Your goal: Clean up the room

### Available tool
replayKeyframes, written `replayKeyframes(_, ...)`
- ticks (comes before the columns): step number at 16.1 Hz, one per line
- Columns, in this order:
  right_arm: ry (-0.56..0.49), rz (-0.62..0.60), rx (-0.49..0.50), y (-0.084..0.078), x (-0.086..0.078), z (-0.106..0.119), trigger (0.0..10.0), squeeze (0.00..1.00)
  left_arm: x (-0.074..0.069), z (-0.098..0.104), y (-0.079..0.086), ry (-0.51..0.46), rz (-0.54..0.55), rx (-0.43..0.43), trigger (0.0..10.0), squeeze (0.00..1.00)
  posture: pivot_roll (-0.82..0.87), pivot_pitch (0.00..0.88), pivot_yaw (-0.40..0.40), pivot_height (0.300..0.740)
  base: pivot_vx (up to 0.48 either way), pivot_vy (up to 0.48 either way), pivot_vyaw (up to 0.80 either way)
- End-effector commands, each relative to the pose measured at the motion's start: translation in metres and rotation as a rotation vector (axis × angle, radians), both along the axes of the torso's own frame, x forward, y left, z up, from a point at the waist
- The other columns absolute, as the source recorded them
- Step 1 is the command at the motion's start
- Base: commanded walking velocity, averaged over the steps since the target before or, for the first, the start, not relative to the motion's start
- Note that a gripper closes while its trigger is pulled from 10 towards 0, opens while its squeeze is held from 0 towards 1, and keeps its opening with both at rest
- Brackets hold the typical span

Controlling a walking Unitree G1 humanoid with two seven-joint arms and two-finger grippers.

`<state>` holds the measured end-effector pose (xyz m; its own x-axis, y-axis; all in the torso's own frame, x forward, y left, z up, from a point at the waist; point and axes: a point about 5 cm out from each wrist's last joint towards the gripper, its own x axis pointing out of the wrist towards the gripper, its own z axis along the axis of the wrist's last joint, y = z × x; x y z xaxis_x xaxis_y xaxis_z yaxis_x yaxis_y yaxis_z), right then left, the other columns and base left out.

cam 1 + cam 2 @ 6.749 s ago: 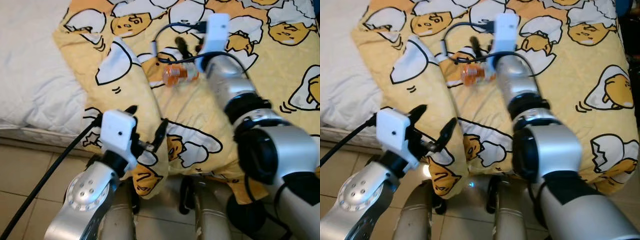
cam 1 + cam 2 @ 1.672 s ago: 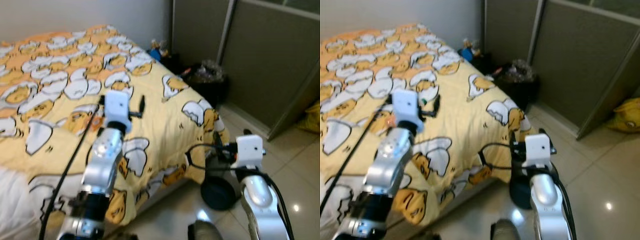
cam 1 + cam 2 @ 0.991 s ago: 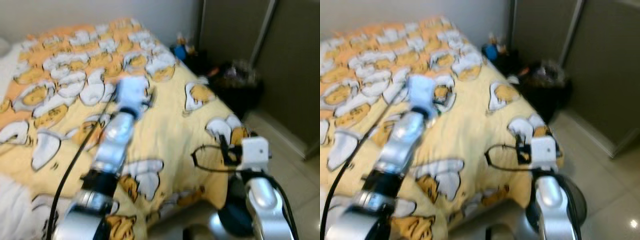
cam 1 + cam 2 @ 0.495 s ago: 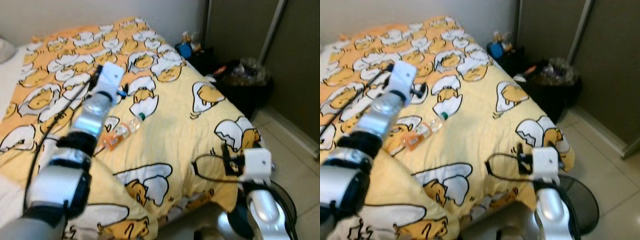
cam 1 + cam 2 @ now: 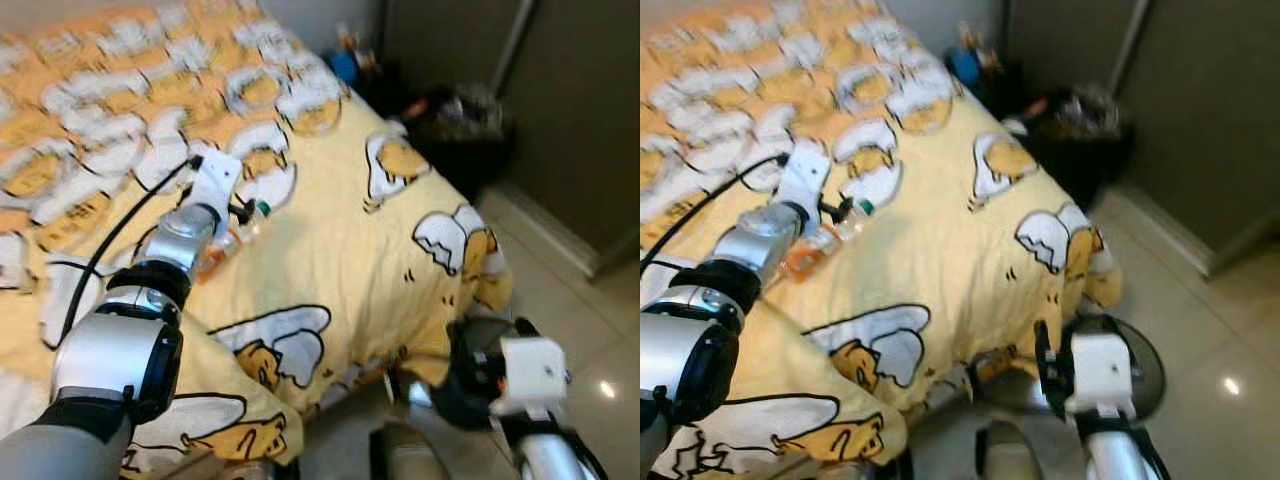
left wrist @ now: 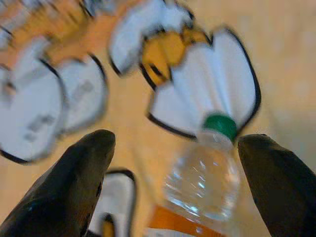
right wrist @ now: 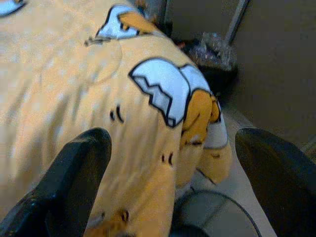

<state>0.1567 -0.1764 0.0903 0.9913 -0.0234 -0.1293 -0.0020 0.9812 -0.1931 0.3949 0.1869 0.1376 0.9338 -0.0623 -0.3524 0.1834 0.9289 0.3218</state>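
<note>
Lower than half a second ago, the left claw (image 6: 173, 163) gapes wide around the bottle (image 6: 202, 182) on the bed (image 5: 330, 250); right claw (image 7: 173, 182), beside the bed, gapes empty.

This was a bedroom in a home. A bed (image 5: 330, 250) took up most of the view, spread with a yellow quilt (image 5: 950, 240) printed with cartoon egg figures in cracked white shells. The quilt hung over the foot edge of the bed down toward a glossy pale tiled floor (image 5: 1200, 330). Past the far corner of the bed stood dark sliding wardrobe doors (image 5: 570, 110) with pale frames. At their base sat a black bin (image 5: 1085, 130) with crumpled plastic on top, and small blue clutter (image 5: 350, 65) lay near the wall.
</note>
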Motion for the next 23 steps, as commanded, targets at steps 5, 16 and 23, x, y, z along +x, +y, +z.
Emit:
replayKeyframes(5,0.051,0.036,0.022,0.009,-0.016,0.004,10.0,0.0,-0.006,-0.002,0.029,0.035,0.053,-0.058,10.0,0.0,-0.4,0.286,0.052,0.697,0.0,0.0,0.0)
replayKeyframes(16,0.07,0.079,0.018,0.008,0.004,0.0,10.0,0.0,-0.033,-0.036,0.063,0.211,-0.002,0.106,0.0,0.0,-0.35,0.253,0.038,0.697,0.0,0.0,0.0)
replayKeyframes(23,0.02,0.026,0.074,0.006,0.04,-0.004,10.0,0.0,-0.032,-0.05,0.026,0.159,-0.082,0.011,0.0,0.0,-0.32,0.111,0.071,0.697,0.0,0.0,0.0)
